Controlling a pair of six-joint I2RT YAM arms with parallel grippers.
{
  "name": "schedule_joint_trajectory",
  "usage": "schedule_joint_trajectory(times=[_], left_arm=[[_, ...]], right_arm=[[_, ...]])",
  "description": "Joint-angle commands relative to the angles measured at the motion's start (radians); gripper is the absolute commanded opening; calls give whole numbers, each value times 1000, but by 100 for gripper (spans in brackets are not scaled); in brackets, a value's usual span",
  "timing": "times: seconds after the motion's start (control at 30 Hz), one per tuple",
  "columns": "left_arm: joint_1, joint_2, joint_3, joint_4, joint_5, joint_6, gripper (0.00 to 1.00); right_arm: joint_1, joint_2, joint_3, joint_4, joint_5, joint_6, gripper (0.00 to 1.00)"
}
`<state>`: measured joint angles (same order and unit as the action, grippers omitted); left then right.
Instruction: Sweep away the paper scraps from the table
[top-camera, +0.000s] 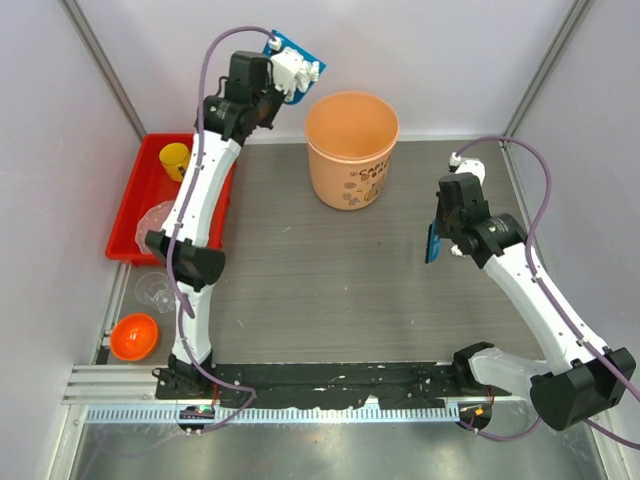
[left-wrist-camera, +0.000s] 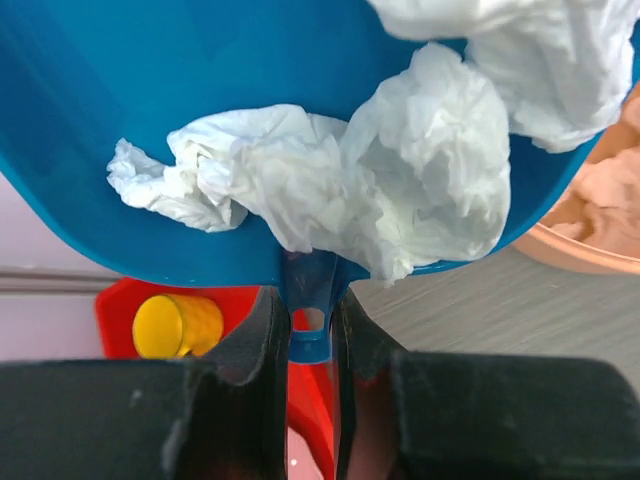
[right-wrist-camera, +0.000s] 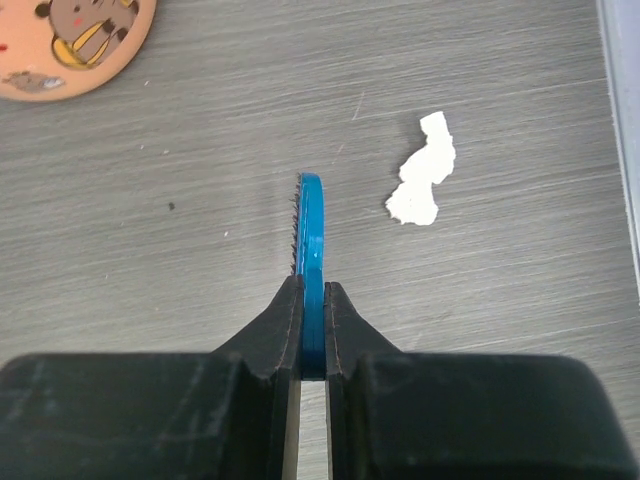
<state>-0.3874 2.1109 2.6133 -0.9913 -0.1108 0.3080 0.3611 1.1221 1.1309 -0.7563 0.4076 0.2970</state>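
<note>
Top view: left gripper (top-camera: 293, 68) up beside tall orange plastic bucket (top-camera: 348, 185), clamped on flat blue plastic dustpan (top-camera: 280, 43).
Left wrist: crumpled white paper scraps (left-wrist-camera: 350, 190) heaped in the pan, just beyond the jaws.
Right wrist: right gripper (right-wrist-camera: 312, 300) pinches thin blue brush (right-wrist-camera: 312, 220). One scrap lies on dark gray table (right-wrist-camera: 150, 250), just right of the brush.

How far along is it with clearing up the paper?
Done: several wads lie gathered in the dustpan. In hand: the left hand holds the dustpan raised near the bucket, with the wads not yet tipped out. Left: one scrap lies on the table, beside the brush in the right hand.
</note>
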Motion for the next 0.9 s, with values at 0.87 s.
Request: schedule_joint_trajectory(times=[0.87], left_arm=[[-228, -87, -375, 721, -727, 732, 0]], right_arm=[[-93, 51, -61, 366, 333, -666, 1]])
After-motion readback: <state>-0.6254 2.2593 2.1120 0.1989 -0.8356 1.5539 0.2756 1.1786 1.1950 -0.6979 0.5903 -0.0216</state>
